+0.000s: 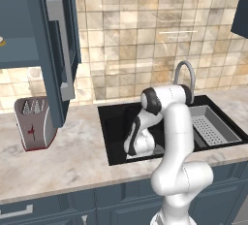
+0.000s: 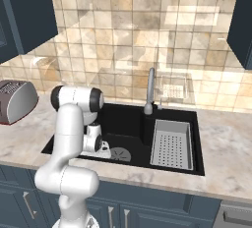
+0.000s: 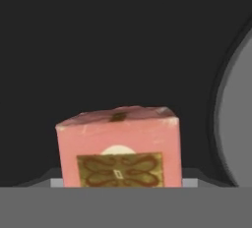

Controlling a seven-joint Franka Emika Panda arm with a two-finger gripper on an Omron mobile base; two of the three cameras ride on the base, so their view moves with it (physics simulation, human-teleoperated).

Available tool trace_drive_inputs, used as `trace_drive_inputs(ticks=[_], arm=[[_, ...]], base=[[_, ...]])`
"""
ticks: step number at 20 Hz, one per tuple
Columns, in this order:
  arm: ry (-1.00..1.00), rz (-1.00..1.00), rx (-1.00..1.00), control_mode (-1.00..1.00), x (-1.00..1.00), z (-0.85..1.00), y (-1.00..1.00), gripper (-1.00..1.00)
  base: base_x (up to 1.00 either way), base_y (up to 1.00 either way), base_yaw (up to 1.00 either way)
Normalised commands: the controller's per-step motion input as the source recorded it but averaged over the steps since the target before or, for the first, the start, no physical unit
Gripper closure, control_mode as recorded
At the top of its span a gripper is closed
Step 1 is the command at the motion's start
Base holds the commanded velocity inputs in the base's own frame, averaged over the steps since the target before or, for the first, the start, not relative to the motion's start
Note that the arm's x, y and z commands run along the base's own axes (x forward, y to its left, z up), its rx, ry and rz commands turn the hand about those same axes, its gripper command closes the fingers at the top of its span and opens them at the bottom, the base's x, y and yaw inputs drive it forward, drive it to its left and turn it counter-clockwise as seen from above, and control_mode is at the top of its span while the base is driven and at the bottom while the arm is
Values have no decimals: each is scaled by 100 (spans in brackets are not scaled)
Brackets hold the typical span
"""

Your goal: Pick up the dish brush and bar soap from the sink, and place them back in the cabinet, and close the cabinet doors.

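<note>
Black sink (image 2: 128,119), drain (image 3: 236,109) at three o'clock. Tool (image 3: 118,185) clamped wide across bar soap (image 3: 118,148). Best lifted straight, squeezing steadily.

Matt black sink (image 2: 128,119), brushed metal faucet (image 2: 150,90), glossy veined marble counter (image 1: 68,158). Soap (image 3: 118,146) pink, waxy, rough-topped. Glossy stone tiles (image 1: 140,30) behind; cabinet door (image 1: 51,49) matt painted.
</note>
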Motion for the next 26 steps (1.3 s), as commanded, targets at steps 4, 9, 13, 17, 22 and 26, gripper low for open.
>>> trace_drive_inputs(ticks=[4,9,13,17,22,26], arm=[[0,0,0,-100,0,22,0,100],[0,0,0,-100,0,25,0,100],[0,0,0,-100,0,27,0,100],[0,0,0,-100,0,29,0,100],[0,0,0,-100,0,39,0,100],[0,0,0,-100,0,41,0,100]], base=[[0,0,0],[0,0,0],[0,0,0],[0,0,0],[0,0,0],[0,0,0]])
